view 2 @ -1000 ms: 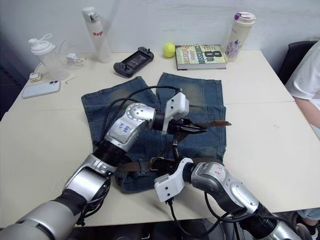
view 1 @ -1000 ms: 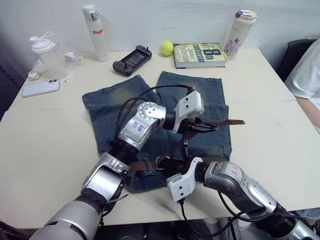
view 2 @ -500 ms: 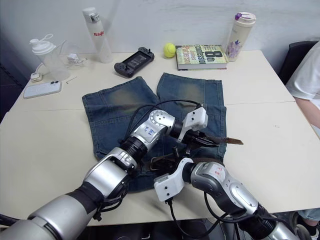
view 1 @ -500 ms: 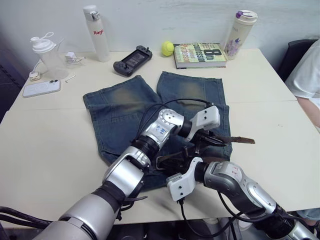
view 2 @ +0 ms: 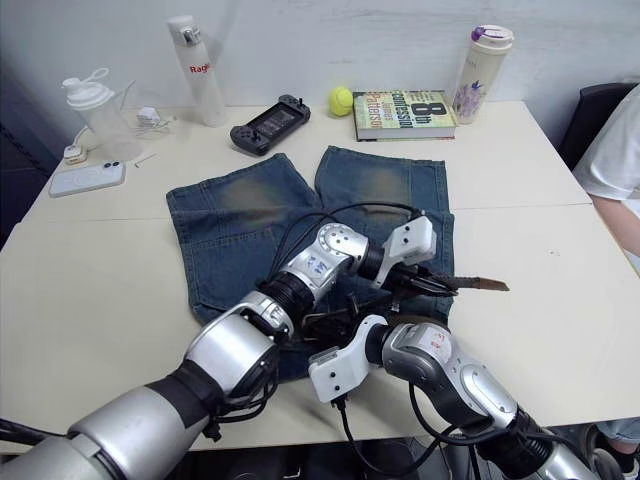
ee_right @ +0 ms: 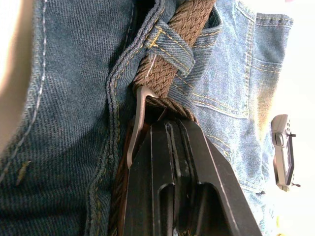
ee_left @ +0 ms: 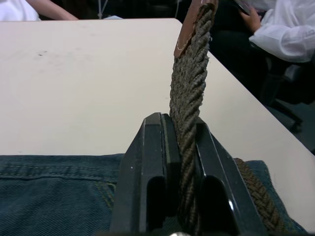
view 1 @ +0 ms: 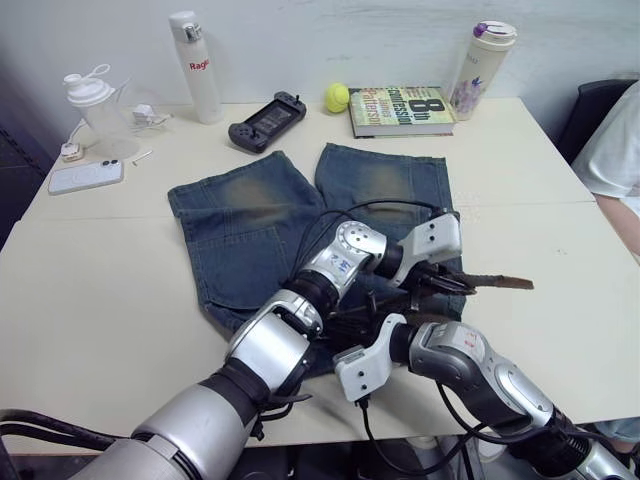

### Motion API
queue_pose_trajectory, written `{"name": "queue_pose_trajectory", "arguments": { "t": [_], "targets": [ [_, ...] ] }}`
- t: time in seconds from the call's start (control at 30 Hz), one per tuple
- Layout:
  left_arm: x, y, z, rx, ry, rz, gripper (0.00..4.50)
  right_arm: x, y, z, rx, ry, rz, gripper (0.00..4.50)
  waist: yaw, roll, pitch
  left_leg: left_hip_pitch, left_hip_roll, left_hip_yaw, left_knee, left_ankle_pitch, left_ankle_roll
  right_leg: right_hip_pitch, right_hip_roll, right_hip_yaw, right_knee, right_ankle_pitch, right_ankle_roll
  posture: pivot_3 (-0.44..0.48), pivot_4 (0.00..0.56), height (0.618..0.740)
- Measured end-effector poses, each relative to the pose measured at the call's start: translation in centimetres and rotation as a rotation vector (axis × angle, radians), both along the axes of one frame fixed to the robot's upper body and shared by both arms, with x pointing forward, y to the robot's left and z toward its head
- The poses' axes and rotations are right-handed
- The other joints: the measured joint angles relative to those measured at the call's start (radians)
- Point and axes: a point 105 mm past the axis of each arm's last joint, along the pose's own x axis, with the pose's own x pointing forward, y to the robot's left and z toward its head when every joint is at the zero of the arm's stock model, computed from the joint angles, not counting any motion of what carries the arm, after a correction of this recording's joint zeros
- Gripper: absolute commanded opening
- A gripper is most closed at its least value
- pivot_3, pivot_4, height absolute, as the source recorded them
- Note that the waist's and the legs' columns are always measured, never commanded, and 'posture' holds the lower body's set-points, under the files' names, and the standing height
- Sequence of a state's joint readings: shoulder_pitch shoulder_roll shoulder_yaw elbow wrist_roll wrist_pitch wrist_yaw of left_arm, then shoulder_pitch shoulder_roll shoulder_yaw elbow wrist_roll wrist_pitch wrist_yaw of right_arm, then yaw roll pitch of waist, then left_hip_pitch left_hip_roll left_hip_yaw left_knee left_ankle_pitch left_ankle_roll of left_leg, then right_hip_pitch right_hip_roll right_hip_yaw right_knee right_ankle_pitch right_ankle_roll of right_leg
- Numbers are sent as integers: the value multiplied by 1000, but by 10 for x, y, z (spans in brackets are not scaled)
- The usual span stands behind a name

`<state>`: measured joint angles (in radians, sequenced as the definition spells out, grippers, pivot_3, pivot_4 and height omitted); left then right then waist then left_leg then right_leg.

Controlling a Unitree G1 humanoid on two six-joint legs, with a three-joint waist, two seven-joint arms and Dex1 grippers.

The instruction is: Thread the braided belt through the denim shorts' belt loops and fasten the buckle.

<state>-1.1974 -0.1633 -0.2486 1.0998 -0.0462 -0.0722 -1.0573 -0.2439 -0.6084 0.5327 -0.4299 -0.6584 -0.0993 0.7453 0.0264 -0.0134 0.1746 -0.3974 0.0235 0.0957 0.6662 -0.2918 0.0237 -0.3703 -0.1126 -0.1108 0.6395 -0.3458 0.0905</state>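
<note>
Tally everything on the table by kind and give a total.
Bottles: 3
Book: 1
Tennis ball: 1
Game controller: 1
Phone: 1
Denim shorts: 1
Braided belt: 1
Charger plugs: 2
Total: 11

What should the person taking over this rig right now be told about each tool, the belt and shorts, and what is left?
Left tool: shut on the braided belt near its free end, which sticks out over the table past the side of the denim shorts.
Right tool: shut at the waistband, against the buckle.
Done: the belt passes under at least one belt loop.
Left: whether the other loops are threaded cannot be seen. The buckle is not fastened yet; the free end is still away from it.
</note>
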Motion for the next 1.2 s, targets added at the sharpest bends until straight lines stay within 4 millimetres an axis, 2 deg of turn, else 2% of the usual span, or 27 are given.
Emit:
{"name": "queue_pose_trajectory", "arguments": {
  "t": [0.1,0.17,0.23,0.27,0.33,0.37,0.43,0.5,0.63,0.8,0.83,0.93,0.97,1.0,1.1,1.2],
  "targets": [
    [28,31,13,-47,-65,140,225,1,-1,0,19,14,-23,12,-2,0,0,0,0,0,0,0,0,0,-1,0,1,0,0,0,150,740],
    [45,62,21,-80,-114,247,225,5,-4,1,42,26,-58,12,-1,0,0,1,0,-2,0,0,0,3,-1,0,2,0,0,0,150,740],
    [50,79,20,-91,-138,292,225,6,-5,2,54,35,-74,12,-2,0,0,1,0,-3,0,0,0,4,-1,1,3,0,1,0,150,740],
    [51,104,19,-95,-175,339,225,7,-5,4,102,78,-111,12,-5,0,0,3,1,-3,0,0,0,6,-1,2,3,0,1,0,150,740],
    [48,142,12,-76,-214,402,225,9,-7,6,171,137,-168,12,-11,1,0,5,2,-4,-2,0,-1,9,-1,5,0,0,1,0,150,740],
    [43,175,2,-27,-229,461,225,10,-10,9,218,183,-214,12,-20,1,1,6,4,-4,-3,-1,-2,9,-1,5,-1,0,0,0,150,740],
    [25,217,-14,58,-249,525,225,20,-26,11,299,283,-363,12,-22,1,1,5,4,-6,-2,-1,-2,9,-1,4,-1,0,0,0,150,740],
    [11,228,-16,85,-283,532,225,24,-33,17,368,353,-439,12,-9,2,2,3,3,-7,-1,-1,-2,10,-2,4,-3,0,0,0,150,740],
    [-6,230,-8,100,-360,527,225,21,-27,42,474,379,-435,12,-4,2,2,4,3,-6,-1,-3,-2,10,-4,6,-2,0,0,0,150,740],
    [-11,228,-1,91,-406,531,225,18,-32,56,586,440,-465,1719,-6,2,2,4,4,-5,-3,-3,-2,8,-2,6,-2,0,0,0,150,740],
    [-11,229,1,93,-423,531,225,12,-32,62,637,490,-451,2393,-7,2,2,4,4,-4,-3,-3,-3,8,-1,6,-2,0,0,0,150,740],
    [-15,234,0,118,-464,519,225,-6,-33,65,651,571,-401,3659,-11,2,2,4,4,-3,-4,-4,-2,7,-1,7,-3,0,0,0,150,740],
    [-16,235,-2,125,-470,515,225,-12,-34,62,624,596,-391,4150,-14,2,2,4,4,-3,-4,-4,-2,7,-2,7,-3,0,0,0,150,740],
    [-18,236,-4,127,-469,513,225,-18,-36,58,596,615,-387,4457,-16,2,2,4,4,-3,-4,-4,-2,8,-2,7,-4,0,0,0,150,740],
    [-21,234,-2,85,-441,516,225,-32,-38,35,478,666,-394,4457,-15,2,2,4,4,-3,-4,-4,-1,8,-3,7,-4,0,0,0,150,740],
    [-20,234,2,41,-411,542,225,-31,-37,24,434,630,-411,4457,-21,2,2,5,4,-3,-4,-4,-1,8,-3,8,-4,0,0,0,150,740]
  ]
}}
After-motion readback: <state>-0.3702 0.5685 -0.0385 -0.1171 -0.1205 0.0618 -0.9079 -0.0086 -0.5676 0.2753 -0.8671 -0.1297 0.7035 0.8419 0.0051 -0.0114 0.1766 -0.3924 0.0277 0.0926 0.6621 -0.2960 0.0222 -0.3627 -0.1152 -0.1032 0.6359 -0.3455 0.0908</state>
